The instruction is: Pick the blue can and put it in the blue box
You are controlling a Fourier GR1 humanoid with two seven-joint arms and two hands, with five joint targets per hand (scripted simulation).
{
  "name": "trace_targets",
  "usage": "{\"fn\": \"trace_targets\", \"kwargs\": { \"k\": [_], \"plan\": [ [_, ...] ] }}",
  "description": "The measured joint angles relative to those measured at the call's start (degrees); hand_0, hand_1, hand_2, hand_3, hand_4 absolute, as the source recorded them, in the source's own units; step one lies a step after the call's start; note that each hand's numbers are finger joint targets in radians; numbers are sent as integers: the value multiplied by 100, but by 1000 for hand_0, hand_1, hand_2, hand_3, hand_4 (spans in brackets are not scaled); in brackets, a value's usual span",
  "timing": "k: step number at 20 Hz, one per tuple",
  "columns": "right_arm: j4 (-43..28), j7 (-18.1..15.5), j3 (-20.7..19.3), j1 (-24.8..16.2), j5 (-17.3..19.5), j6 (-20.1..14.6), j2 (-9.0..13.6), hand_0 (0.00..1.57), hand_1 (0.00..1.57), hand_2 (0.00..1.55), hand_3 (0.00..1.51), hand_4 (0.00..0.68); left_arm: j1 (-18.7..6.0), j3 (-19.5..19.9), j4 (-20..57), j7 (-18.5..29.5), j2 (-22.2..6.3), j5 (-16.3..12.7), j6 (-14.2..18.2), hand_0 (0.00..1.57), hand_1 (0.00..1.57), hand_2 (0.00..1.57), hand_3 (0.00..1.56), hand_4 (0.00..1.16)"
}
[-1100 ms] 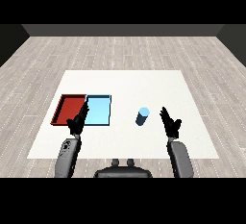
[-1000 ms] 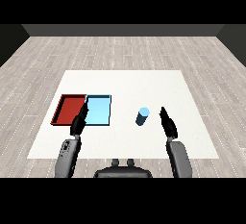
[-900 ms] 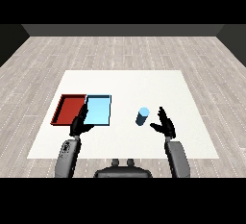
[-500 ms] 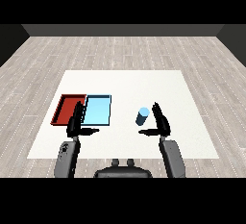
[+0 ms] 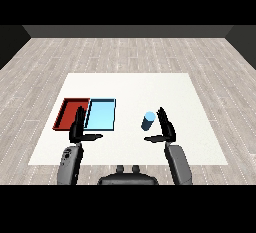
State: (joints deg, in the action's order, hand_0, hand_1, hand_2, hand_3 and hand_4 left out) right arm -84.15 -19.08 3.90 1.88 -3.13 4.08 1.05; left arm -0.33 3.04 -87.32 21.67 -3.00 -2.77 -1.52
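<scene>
Table: a white rectangular table (image 5: 190, 92) seen from above and in front, set on a grey wood-plank floor (image 5: 125, 52).
Blue can: a small light blue cylindrical can (image 5: 148, 120) stands upright on the table, right of the middle and well apart from both trays. It is not in any tray.
Blue tray: a shallow light blue rectangular tray (image 5: 101, 114) lies on the left part of the table, with nothing visible inside it.
Red tray: a shallow red rectangular tray (image 5: 70, 112) lies just to the left of the blue one, the two side by side with edges touching.
Right hand: the black right hand (image 5: 166, 129) is just beside the can, on the can's right and slightly nearer the viewer. Its fingers point up and away, straight and spread, with the thumb stretched out to the left below the can. It holds nothing; whether a finger touches the can cannot be told.
Left hand: the black left hand (image 5: 78, 128) hovers at the near edge of the two trays, over the right part of the red one. Its fingers are straight and apart, thumb pointing right, holding nothing.
Forearms: two grey forearms rise from the lower corners to the hands.
</scene>
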Motion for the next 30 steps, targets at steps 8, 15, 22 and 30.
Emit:
{"fn": "trace_targets", "kwargs": {
  "k": [8, 15, 22, 30],
  "plan": [
    [-140, 110, 45, -93, -4, -29, -34, 0, 0, 0, 0, 0, 104, -23, -79, 85, 30, 53, 13, 0, 0, 0, 0, 0],
    [235, 103, -46, 148, -51, -110, -60, 0, 0, 0, 0, 0, 157, -145, -206, 60, 123, 159, 123, 0, 0, 0, 0, 0],
    [757, 272, -269, 523, -193, -262, -39, 0, 0, 0, 0, 0, 362, -170, -441, -48, 118, 173, 141, 0, 0, 0, 0, 0],
    [1747, -42, -456, 973, -219, -388, -78, 0, 0, 0, 0, 0, 271, -113, -432, -124, 50, 162, 132, 0, 0, 0, 0, 0]
  ]
}}
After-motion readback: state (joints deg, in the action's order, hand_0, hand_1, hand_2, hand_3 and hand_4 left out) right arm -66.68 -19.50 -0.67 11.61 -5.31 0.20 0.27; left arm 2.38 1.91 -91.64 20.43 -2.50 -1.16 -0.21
